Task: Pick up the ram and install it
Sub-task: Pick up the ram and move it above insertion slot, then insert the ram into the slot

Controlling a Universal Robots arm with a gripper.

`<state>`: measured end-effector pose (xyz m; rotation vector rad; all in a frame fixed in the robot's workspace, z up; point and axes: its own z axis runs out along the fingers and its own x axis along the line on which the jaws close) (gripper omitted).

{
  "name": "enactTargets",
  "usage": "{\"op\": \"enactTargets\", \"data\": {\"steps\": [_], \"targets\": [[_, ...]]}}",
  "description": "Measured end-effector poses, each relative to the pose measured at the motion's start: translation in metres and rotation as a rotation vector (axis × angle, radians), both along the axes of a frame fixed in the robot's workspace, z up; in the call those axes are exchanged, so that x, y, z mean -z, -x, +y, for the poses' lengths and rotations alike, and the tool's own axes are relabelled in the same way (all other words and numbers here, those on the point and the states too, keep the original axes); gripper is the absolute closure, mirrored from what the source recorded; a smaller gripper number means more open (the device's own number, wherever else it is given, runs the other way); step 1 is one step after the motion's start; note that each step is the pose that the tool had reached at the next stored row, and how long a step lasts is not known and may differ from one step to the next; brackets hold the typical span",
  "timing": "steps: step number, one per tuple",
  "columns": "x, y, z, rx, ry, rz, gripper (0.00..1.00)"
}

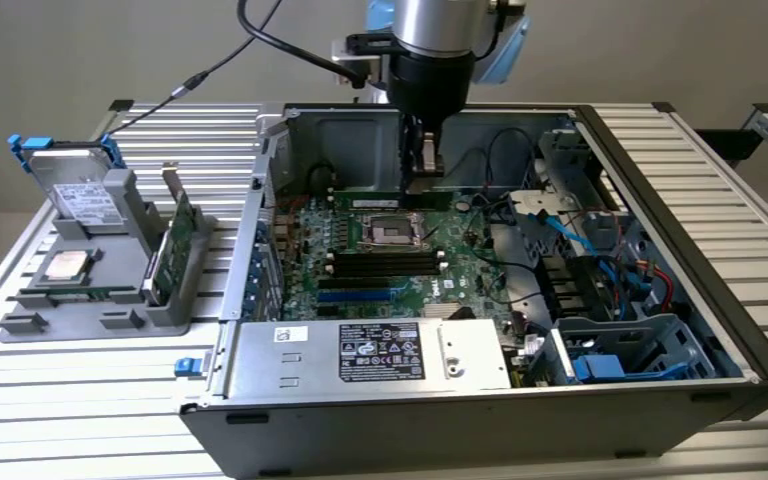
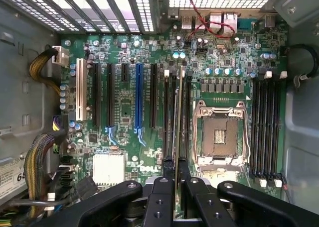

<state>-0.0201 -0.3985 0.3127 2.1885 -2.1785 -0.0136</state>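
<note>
Now, starting at the edge of the table (image 1: 77, 400) on the exterior view's left: best to ignore the grey holder (image 1: 37, 325) with its hard drive (image 1: 80, 200), silver processor chip (image 1: 64, 265) and tall expansion card (image 1: 177, 238), no part of this step. Next, inside the open computer case (image 1: 704, 310), toward its far wall: the gripper (image 1: 424, 182) clamped narrow on the ram (image 1: 364, 198), stick carried level and lengthwise above the motherboard (image 1: 344, 255), seemingly not yet seated. From the wrist view, seen edge-on as a thin line between the two fingers (image 2: 164, 184), running along the black memory slots (image 2: 167, 112) beside the processor socket (image 2: 219, 137). Judging from that: hold the stick parallel to one slot, not straddling two; come straight down with no tilt end to end; confirm open end latches, too small to tell here; press evenly at both ends and stop at any hard resistance, likely a mismatched notch. Stay off the socket just beside the slots. Further toward the case's edge on the exterior view's right, mind the blue cables (image 1: 584, 235) and the drive cage (image 1: 624, 350), both well apart from the gripper, so probably little risk of snagging.
</note>
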Motion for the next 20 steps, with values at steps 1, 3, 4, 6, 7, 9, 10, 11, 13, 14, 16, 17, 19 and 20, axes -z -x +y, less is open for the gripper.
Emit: {"op": "enactTargets", "data": {"steps": [1, 3, 4, 6, 7, 9, 10, 11, 13, 14, 16, 17, 19, 20], "targets": [[0.0009, 0.0, 0.0013, 0.0, 0.0016, 0.0, 0.86], [0.0015, 0.0, 0.0026, 0.0, 0.003, 0.0, 0.86], [0.0015, 0.0, 0.0026, 0.0, 0.0034, 0.0, 0.86], [0.0015, 0.0001, 0.0026, 0.0, 0.0036, 0.0, 0.86], [0.0015, 0.0001, 0.0026, 0.0, 0.0035, 0.0, 0.86], [0.0015, 0.0001, 0.0026, 0.0, 0.0036, 0.0, 0.86], [0.0015, 0.0001, 0.0026, 0.0, 0.0036, 0.0, 0.86], [0.0015, 0.0, 0.0026, 0.0, 0.0036, 0.0, 0.86], [0.0015, 0.0001, 0.0026, 0.0, 0.0035, 0.0, 0.86], [0.0015, 0.0001, 0.0026, 0.0, 0.0036, 0.0, 0.86], [0.0015, 0.0001, 0.0026, 0.0, 0.0036, 0.0, 0.86], [0.0015, 0.0001, 0.0026, 0.0, 0.0036, 0.0, 0.86], [0.0028, 0.0003, 0.0028, 0.0, 0.0036, -0.0006, 0.86], [0.0046, 0.0006, 0.0033, 0.0, 0.0035, -0.0007, 0.86]]}}
